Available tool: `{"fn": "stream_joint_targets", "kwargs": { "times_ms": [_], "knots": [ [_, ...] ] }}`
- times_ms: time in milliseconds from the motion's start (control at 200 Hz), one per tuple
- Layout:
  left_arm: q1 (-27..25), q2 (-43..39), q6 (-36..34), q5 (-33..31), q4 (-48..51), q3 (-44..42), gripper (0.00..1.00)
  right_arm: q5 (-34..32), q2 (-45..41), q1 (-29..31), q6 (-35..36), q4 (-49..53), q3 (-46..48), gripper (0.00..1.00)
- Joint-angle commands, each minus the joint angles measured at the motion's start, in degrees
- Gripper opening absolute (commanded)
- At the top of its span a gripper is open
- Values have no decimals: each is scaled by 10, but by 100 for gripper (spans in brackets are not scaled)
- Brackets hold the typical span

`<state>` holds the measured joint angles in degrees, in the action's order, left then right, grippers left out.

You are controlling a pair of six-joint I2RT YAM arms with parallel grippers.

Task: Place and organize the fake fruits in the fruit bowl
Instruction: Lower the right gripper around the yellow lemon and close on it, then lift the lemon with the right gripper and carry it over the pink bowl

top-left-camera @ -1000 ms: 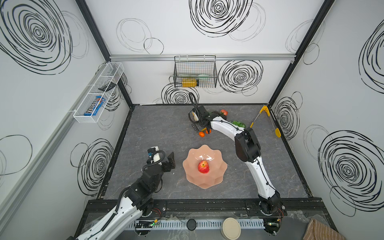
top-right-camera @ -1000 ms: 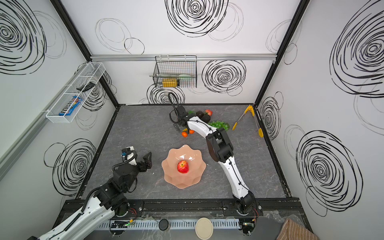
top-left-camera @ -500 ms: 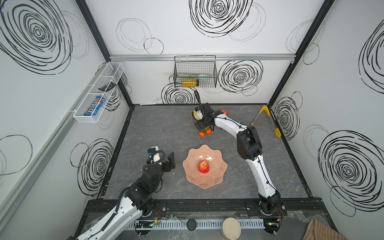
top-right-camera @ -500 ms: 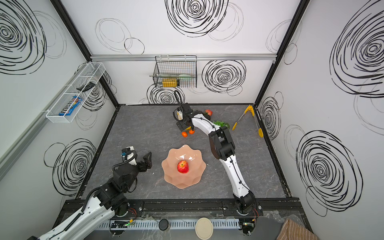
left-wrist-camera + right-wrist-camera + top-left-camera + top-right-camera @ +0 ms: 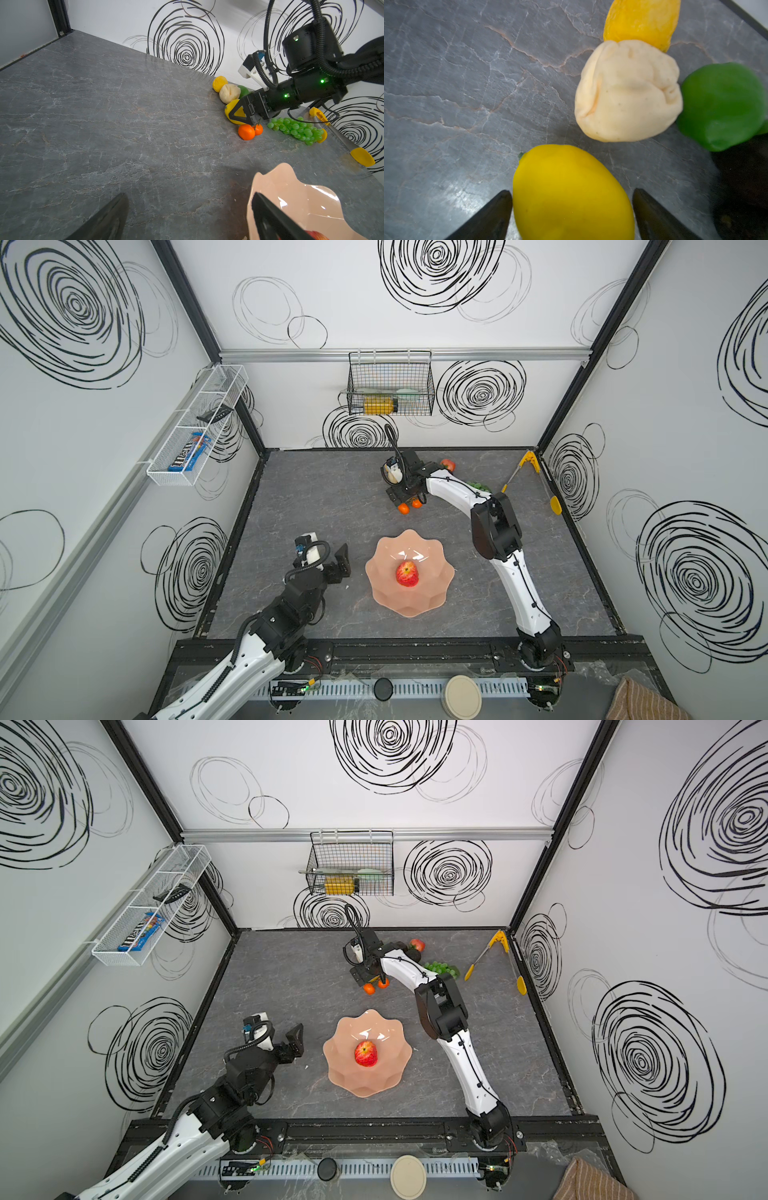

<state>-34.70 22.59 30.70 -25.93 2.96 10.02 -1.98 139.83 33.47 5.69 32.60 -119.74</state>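
Right claw (image 5: 572,209) was spread wide with the yellow lemon (image 5: 571,193) sitting between its fingers, not yet clamped; both fingers looked just beside the lemon's skin. Left claw (image 5: 187,216) was also spread apart and empty, hovering over bare worktop (image 5: 104,124) just beside the fruit bowl (image 5: 409,572). The bowl held only the red apple (image 5: 407,573). The rest of the fruit was still bunched near the back wall: pale pear (image 5: 628,91), lime (image 5: 721,106), second yellow fruit (image 5: 641,22), two small oranges (image 5: 249,131), green grape bunch (image 5: 296,129) and, in a top view, another reddish fruit (image 5: 417,945).

Risks, as judgement:
- Lemon was glossy and egg-shaped; a squeeze off its widest part could squirt it out sideways.
- Pear sat near the lemon, so a finger or a rolling lemon could knock it and the lime.
- Oranges lay right under the claw body; a low lift-off could roll them away.
- Dropping the lemon onto the apple could bounce either one over the shallow wavy rim.
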Motion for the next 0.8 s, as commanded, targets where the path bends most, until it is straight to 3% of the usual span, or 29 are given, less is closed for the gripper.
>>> {"fn": "stream_joint_targets", "kwargs": {
  "times_ms": [0,495,796],
  "knots": [
    [5,3,5,-1,-21,2,96,-6,16,4,8,4,-14,96],
    [5,5,4,0,-22,2,96,13,-5,5,1,1,-14,73],
    [5,13,3,4,-27,3,96,16,-51,17,-11,-11,14,68]
  ]
}}
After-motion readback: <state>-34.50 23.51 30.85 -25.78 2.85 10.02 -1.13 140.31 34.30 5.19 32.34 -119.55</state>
